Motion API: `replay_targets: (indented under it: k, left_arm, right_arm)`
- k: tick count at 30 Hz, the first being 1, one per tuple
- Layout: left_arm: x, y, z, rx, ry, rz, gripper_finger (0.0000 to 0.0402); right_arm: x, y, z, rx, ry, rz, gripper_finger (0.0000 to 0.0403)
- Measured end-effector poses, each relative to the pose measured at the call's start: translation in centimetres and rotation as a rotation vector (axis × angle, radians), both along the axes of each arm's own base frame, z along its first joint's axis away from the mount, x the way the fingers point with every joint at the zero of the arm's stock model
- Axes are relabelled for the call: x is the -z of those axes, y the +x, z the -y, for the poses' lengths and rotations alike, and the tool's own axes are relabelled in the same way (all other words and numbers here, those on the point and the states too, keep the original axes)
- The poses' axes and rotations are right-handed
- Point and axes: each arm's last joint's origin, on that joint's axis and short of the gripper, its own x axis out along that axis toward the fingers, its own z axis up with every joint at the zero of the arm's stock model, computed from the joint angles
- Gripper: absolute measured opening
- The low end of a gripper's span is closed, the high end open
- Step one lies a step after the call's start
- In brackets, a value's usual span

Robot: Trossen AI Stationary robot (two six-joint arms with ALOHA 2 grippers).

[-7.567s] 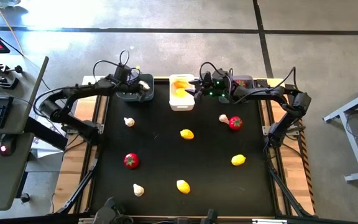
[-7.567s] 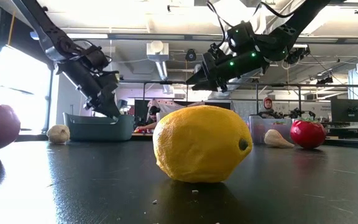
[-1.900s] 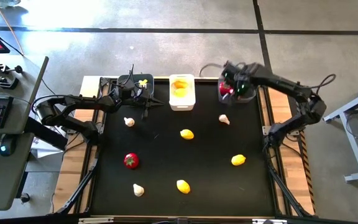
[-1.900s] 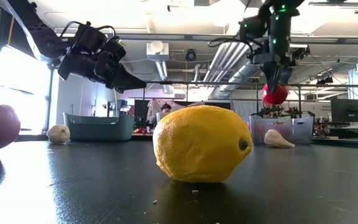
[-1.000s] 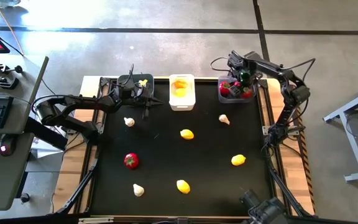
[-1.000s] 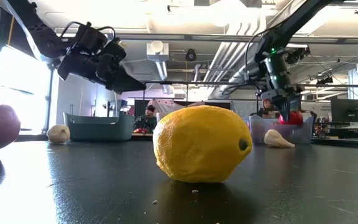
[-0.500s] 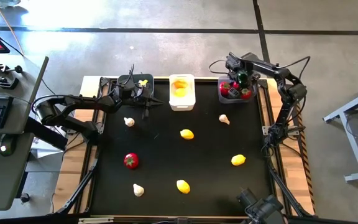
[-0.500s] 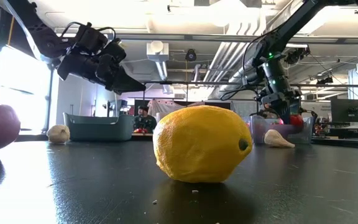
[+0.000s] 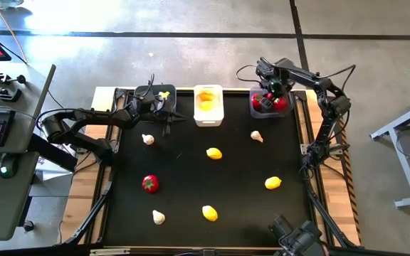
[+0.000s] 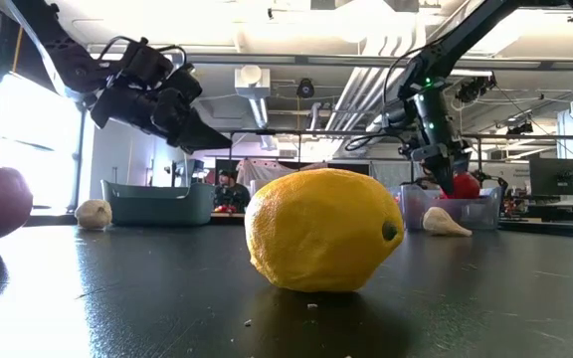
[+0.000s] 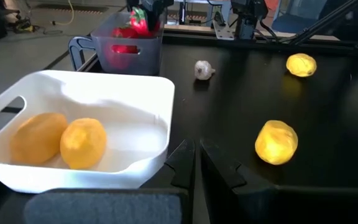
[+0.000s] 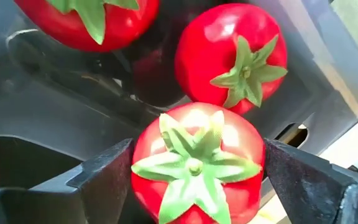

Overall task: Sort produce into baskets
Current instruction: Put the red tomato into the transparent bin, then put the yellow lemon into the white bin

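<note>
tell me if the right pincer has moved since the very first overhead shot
Yes. The right pincer was beside the white basket then; it now sits over the grey basket at the table's far right corner, open around a tomato.

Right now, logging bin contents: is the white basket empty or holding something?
Holding something: the white basket contains two yellow lemons, seen from the left wrist.

surface: black table (image 9: 191,178) | bins at far edge: dark grey bin (image 9: 151,92), white bin (image 9: 208,114), grey bin (image 9: 269,112) | loose: lemons (image 9: 213,153), tomato (image 9: 149,183), garlic pieces (image 9: 148,139)
</note>
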Motion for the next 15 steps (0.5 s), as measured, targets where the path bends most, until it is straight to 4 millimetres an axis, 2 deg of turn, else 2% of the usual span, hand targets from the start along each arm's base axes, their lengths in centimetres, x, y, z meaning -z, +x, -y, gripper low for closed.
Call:
replay_targets:
  k: [7, 15]
  left_arm:
    - [0.1, 0.0, 0.0, 0.000, -0.017, -0.012, 0.0016]
    - [0.1, 0.0, 0.0, -0.007, -0.035, -0.011, 0.0058]
  right_arm:
    - [0.3, -0.1, -0.2, -0.010, -0.017, -0.057, 0.0341]
    - [-0.6, 0.9, -0.7, -0.049, -0.054, -0.088, 0.0335]
